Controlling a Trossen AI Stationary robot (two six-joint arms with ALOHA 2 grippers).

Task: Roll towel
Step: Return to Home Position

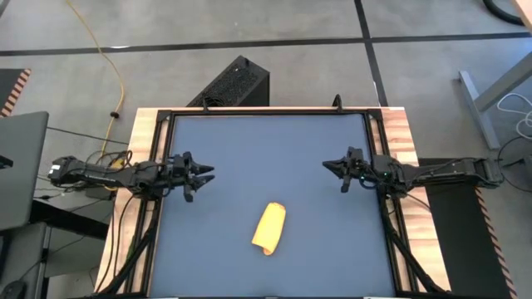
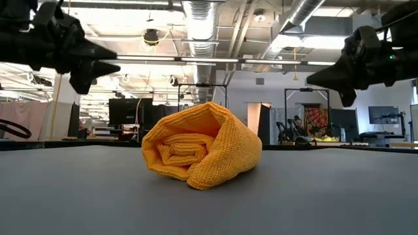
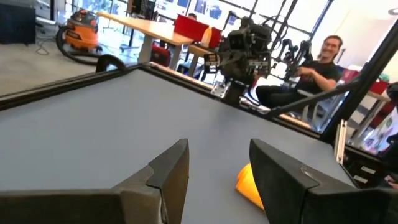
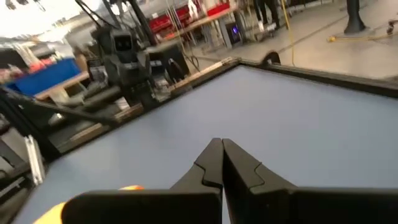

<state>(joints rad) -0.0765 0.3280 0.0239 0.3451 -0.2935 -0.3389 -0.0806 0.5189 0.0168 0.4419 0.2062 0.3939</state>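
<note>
Towel [image 1: 269,228] rolled on the tabletop [image 1: 266,149], long axis roughly crosswise to the line between the arms | left gripper [image 1: 204,174] parted, empty (towel off to its side, untouched) | right gripper [image 1: 331,166] closed, empty | we judge both about equally far.

Towel [image 2: 202,145] rolled, spiral end facing us, resting on table [image 2: 339,196] | left gripper [image 2: 98,70] up high left | right gripper [image 2: 323,79] high right

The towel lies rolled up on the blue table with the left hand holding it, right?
No. The towel lies rolled up on the blue table, but the left hand is empty: the high view shows it apart, near the table's left edge.
</note>
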